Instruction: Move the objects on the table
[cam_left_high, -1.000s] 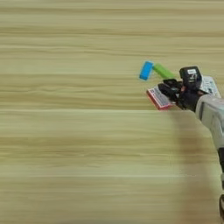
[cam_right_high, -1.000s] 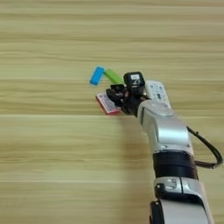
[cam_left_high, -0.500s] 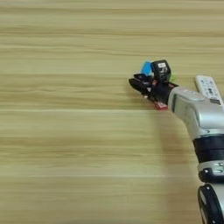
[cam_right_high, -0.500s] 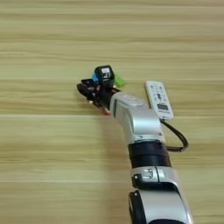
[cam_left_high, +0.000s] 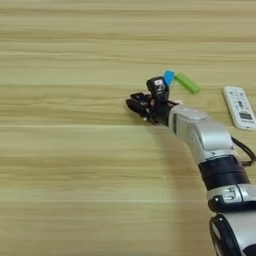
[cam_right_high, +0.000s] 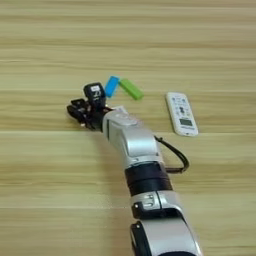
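My right gripper (cam_left_high: 138, 104) reaches left over the middle of the table (cam_left_high: 60, 165), its black fingers pointing left and low over the wood. They are part open and empty; the red-edged packet (cam_left_high: 148, 103) lies under the arm. The silver forearm (cam_right_high: 131, 140) comes up from the bottom right. In the right eye view the gripper (cam_right_high: 77, 113) sits left of centre.
Two small bars, one blue and one green (cam_left_high: 180, 81), lie just behind and right of the gripper. A white remote control (cam_right_high: 181, 113) lies further right, beside the forearm. A black cable (cam_right_high: 175, 152) loops off the arm.
The gripper has moved left across the table with nothing in it, passing in front of the blue and green bars. The bars and the remote have stayed put.
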